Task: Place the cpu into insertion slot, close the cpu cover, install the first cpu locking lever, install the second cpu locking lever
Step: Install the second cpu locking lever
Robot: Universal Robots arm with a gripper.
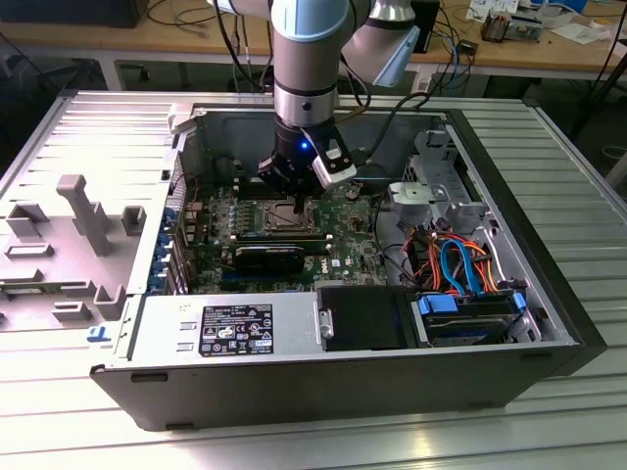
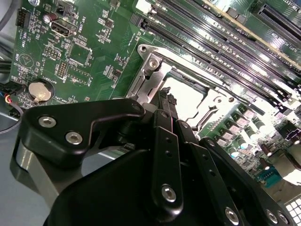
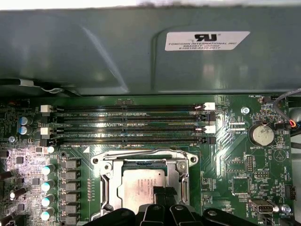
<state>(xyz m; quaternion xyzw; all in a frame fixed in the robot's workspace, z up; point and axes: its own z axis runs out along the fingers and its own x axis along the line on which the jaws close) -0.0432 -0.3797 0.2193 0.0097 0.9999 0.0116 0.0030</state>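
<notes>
The small flat square silver-grey cpu [image 3: 143, 186] lies seated in the dark, silver-rimmed insertion slot [image 3: 104, 187] at the green board's centre. The black gripper [image 3: 163, 193], jaws pressed together, hangs at the chip's 6 o'clock edge in the first wrist view. Light, rigid and fragile underneath, it likely wants edge holds only.

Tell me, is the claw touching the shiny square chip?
Cannot tell. In the first wrist view the claw overlaps the cpu in its slot, so neither contact nor gap shows; the second wrist view hides it too.
</notes>
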